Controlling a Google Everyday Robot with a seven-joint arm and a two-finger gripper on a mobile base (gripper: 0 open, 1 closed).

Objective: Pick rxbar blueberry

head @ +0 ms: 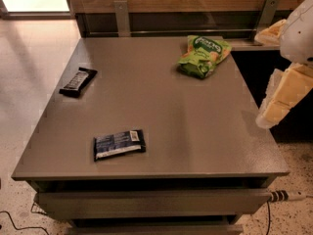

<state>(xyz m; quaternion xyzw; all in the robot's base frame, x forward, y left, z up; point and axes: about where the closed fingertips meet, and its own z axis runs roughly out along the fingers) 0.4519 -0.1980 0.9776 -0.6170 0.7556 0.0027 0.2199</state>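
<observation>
The rxbar blueberry [119,144] is a flat dark navy bar with pale print and a small white label patch. It lies flat near the front left of the grey table [161,111]. My gripper [283,98] shows as pale yellow and white parts at the right edge of the view. It hangs beside the table's right edge, far to the right of the bar and touching nothing.
A smaller black bar with white lettering [78,81] lies at the table's left edge. A green crinkly chip bag [203,56] lies at the back right. A wooden wall with metal brackets runs behind the table. Drawers and a cable are below the front edge.
</observation>
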